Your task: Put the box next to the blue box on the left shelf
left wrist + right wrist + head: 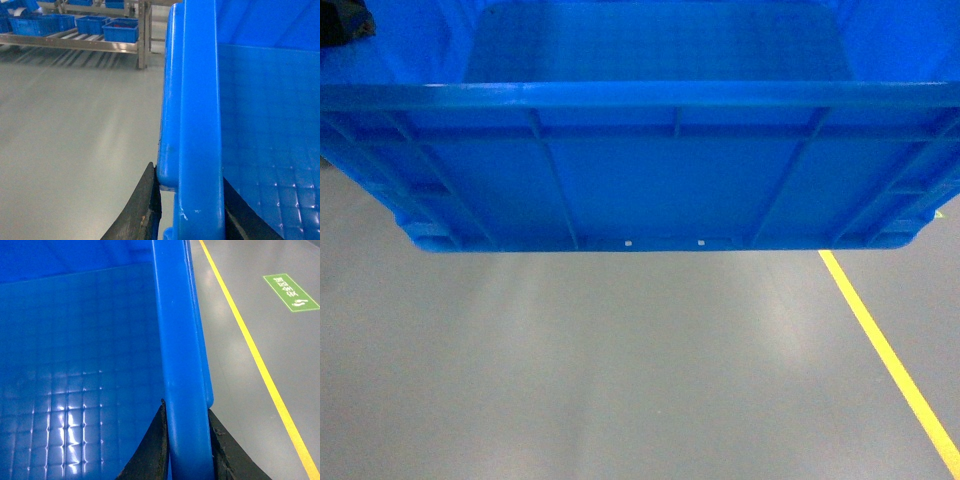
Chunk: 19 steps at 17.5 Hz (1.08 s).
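The left gripper (pixel 192 210) has its jaws clamped on the left rim of the box (pixel 650 170): one black finger (pixel 142 210) presses the outer face of the rolled rim, the other sits against the inner wall, with only the thickness of the rim between them. The right gripper (pixel 187 445) grips the opposite rim in the same way, a dark finger (pixel 152 450) on the inside and another on the outside, jaws closed down to the width of the rim.

The box is a bright-blue plastic crate, held up off the floor (pixel 620 370) between the two arms. In the head view its near side fills the upper half of the frame, with a thick rim along the top, raised vertical and slanted ribs below it, and a flat base edge. Its inner walls are smooth and its bottom carries a fine grid pattern that catches the light.

Well to the left, in the left wrist view, a steel-framed roller shelf (pixel 75 44) stands on shiny legs, carrying several small blue boxes (pixel 120 31). To the right a yellow line (pixel 890 360) runs across the grey floor, and a green floor marking (pixel 291 291) lies beyond it.
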Tool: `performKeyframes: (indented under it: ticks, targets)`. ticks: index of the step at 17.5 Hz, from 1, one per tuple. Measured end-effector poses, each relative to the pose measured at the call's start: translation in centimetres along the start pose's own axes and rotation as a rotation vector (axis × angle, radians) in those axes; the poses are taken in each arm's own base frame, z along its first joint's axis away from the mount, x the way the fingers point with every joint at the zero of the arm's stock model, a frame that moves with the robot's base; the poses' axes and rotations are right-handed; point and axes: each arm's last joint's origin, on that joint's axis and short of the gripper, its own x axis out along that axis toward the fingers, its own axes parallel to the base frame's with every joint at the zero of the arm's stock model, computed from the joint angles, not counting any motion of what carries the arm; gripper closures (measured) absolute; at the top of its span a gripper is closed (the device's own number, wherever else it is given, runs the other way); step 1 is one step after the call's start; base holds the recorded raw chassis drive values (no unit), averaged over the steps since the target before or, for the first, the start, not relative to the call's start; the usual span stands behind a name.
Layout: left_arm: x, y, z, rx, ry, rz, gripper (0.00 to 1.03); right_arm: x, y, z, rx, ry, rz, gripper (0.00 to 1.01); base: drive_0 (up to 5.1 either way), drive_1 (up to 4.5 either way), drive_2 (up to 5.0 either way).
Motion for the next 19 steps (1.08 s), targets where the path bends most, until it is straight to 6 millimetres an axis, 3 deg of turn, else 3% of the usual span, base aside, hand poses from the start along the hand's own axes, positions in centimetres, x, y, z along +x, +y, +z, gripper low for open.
performKeyframes:
  ticks: [19]
  targets:
    - [0.01,0.24,0.13,-0.003,-0.01,0.011,0.85,-0.1,0.13,0.05,-0.017,0.005,0.041,0.91,0.1,4.37,-4.2]
